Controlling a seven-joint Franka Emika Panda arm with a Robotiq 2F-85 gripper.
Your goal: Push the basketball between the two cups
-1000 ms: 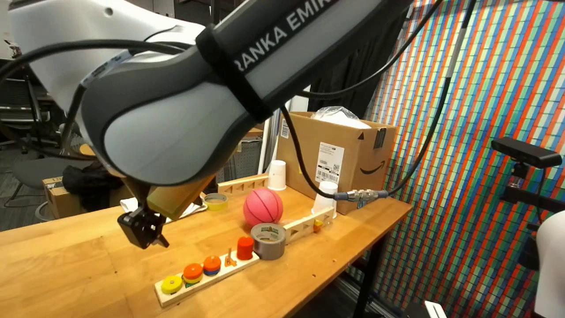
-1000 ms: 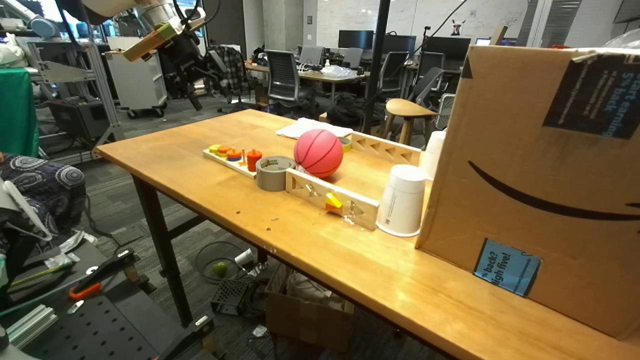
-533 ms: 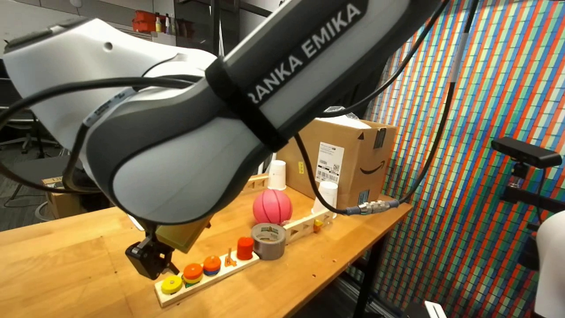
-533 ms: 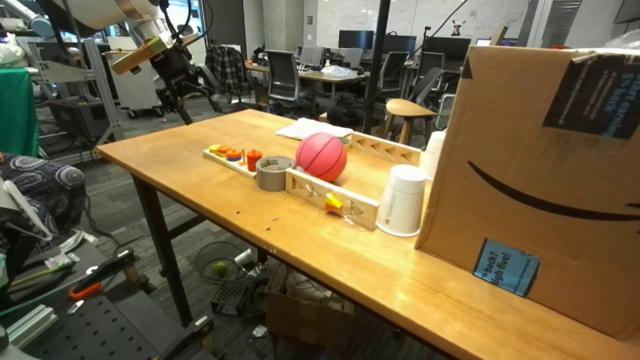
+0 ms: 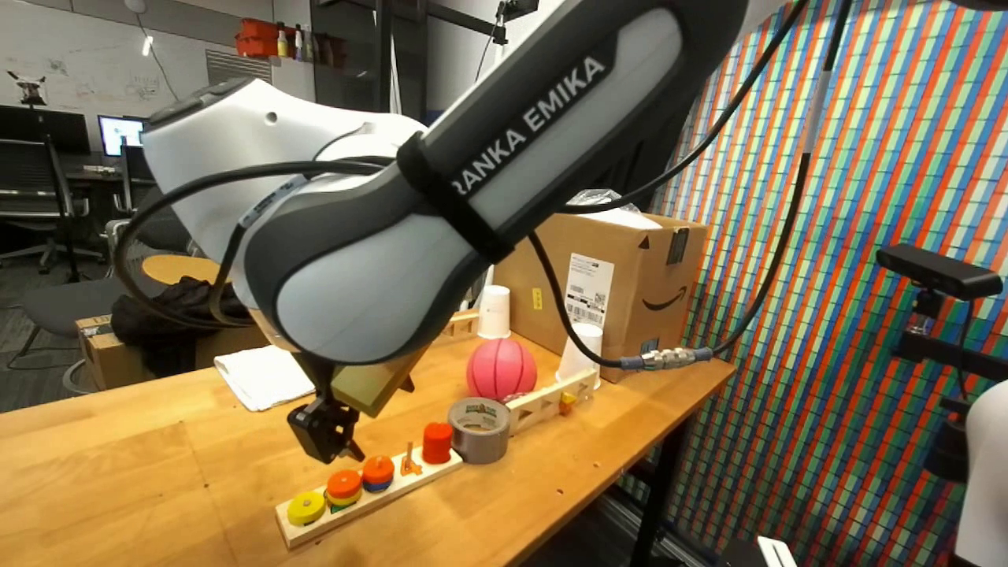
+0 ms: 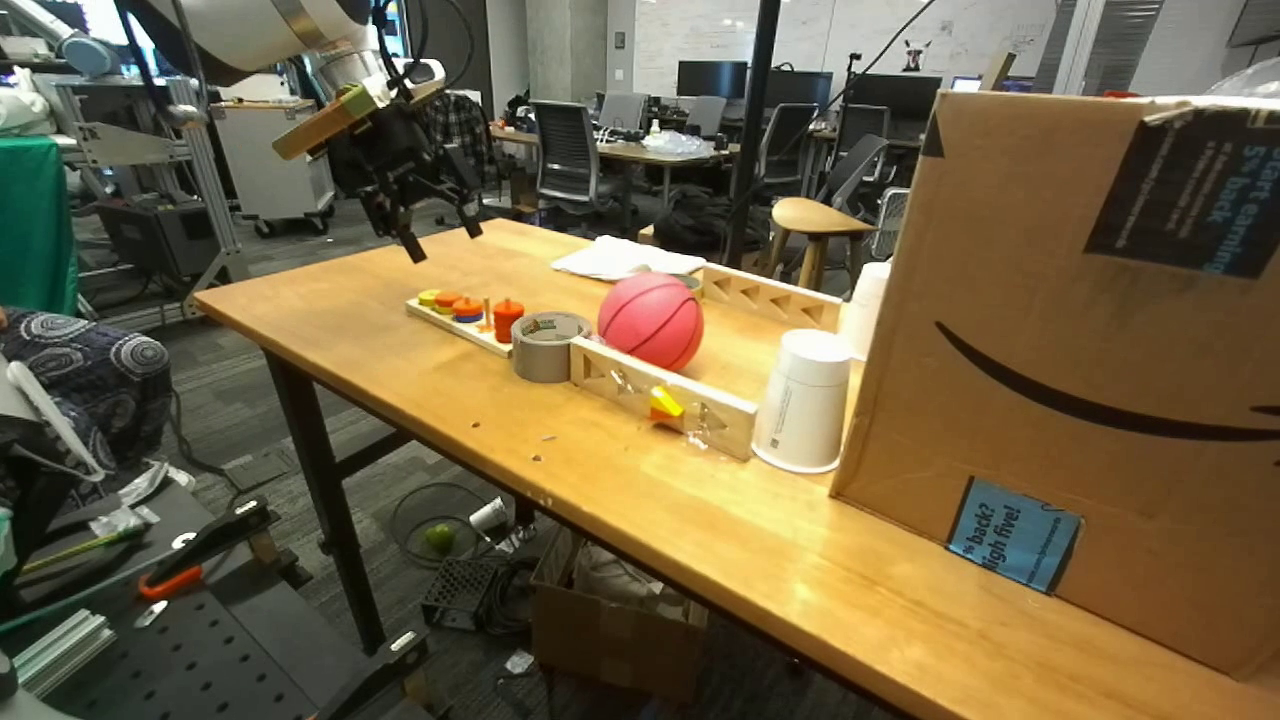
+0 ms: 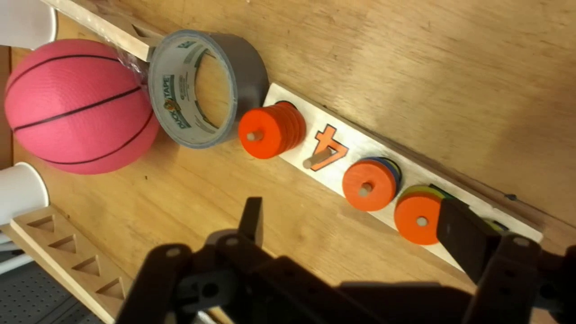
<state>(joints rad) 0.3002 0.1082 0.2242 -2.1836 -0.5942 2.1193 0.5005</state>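
Observation:
The pink basketball (image 5: 502, 370) rests on the table, short of the gap between two upside-down white cups (image 6: 805, 400), (image 6: 868, 310). In the wrist view the basketball (image 7: 78, 108) is at the left, with a cup (image 7: 20, 191) on one side of its far end and another cup (image 7: 27, 22) on the other. My gripper (image 7: 351, 207) is open, its fingers wide apart with nothing between them. It hangs above the table near the peg board, well away from the ball, as an exterior view shows the gripper (image 6: 445, 243) too.
Two wooden rails (image 6: 665, 395), (image 6: 770, 295) flank the ball. A grey tape roll (image 5: 479, 429) sits close beside it, touching or nearly so. The peg board with discs (image 5: 370, 496) extends from the tape. A cardboard box (image 5: 606, 276) stands behind the cups; a white cloth (image 6: 628, 258) lies farther off.
The basketball has rolled toward the cups and the box. My gripper dipped, then moved toward the ball's side, ending lower than a second ago. Cups, rails and tape have stayed put.

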